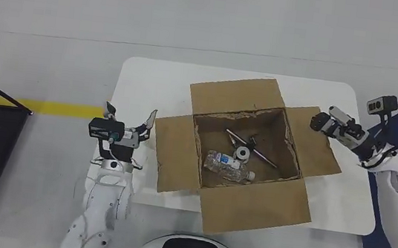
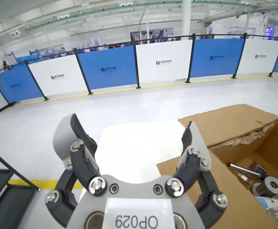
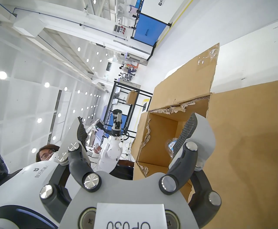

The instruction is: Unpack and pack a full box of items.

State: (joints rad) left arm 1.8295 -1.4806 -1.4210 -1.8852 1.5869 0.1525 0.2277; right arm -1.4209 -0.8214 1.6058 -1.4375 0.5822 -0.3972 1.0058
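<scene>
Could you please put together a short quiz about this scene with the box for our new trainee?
1. True or false: the box has its flaps closed.
2. Fill in the blank: the left gripper and the right gripper are both ____ and hold nothing.
3. Where does the bottle lie? A: in the left gripper. B: inside the box. C: in the right gripper.

Key: 1 false, the flaps are spread open. 2 open. 3 B.
</scene>
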